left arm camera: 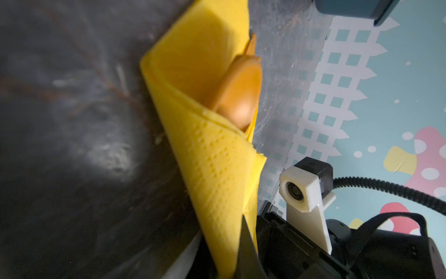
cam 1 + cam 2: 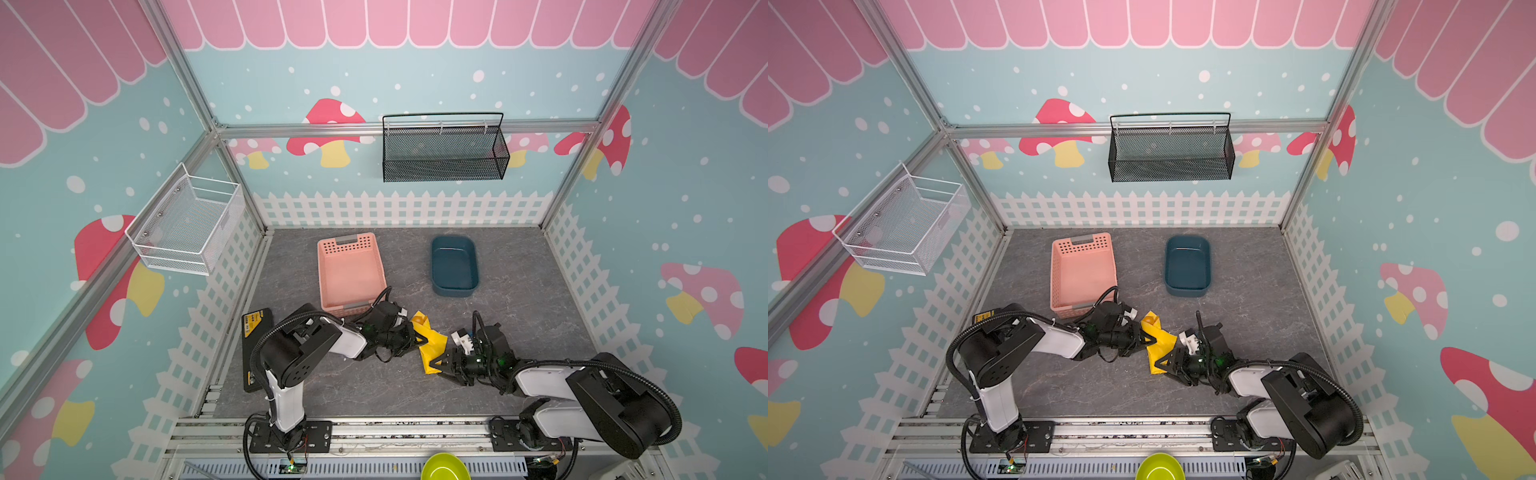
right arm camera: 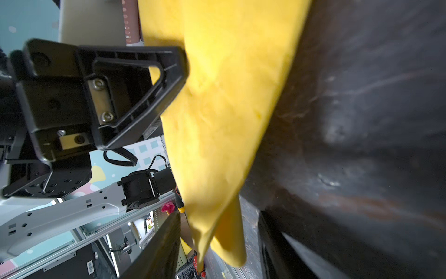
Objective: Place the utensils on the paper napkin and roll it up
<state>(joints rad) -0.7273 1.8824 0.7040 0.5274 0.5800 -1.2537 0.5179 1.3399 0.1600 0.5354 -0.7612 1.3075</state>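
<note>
On the grey marbled tabletop [image 2: 519, 291], between the two arms, the thin bright yellow paper napkin [image 2: 430, 343] lies folded over lengthwise into a loose, flattened wrap, so the loading step looks done and the rolling only part done: the layers gape at the far end and nothing is tight yet. The left gripper [image 2: 422, 340] is closed, pinching the napkin's side edge about midway along. The right gripper [image 2: 438, 365] has its jaws apart around the near end, with a gap showing beside the paper in the right wrist view, so it does not look clamped. The round-bowled orange-yellow plastic spoon [image 1: 239, 91] pokes out of the far opening, with a second slim orange tip [image 1: 252, 44] behind it; fork or knife I cannot tell, and the third piece is hidden. Of the containers, the white wire basket [image 2: 187, 224] and black mesh basket [image 2: 444, 166] on the walls look empty, as do the pink slotted plastic basket [image 2: 322, 266] just behind the napkin and the dark blue plastic tub [image 2: 434, 266].
</note>
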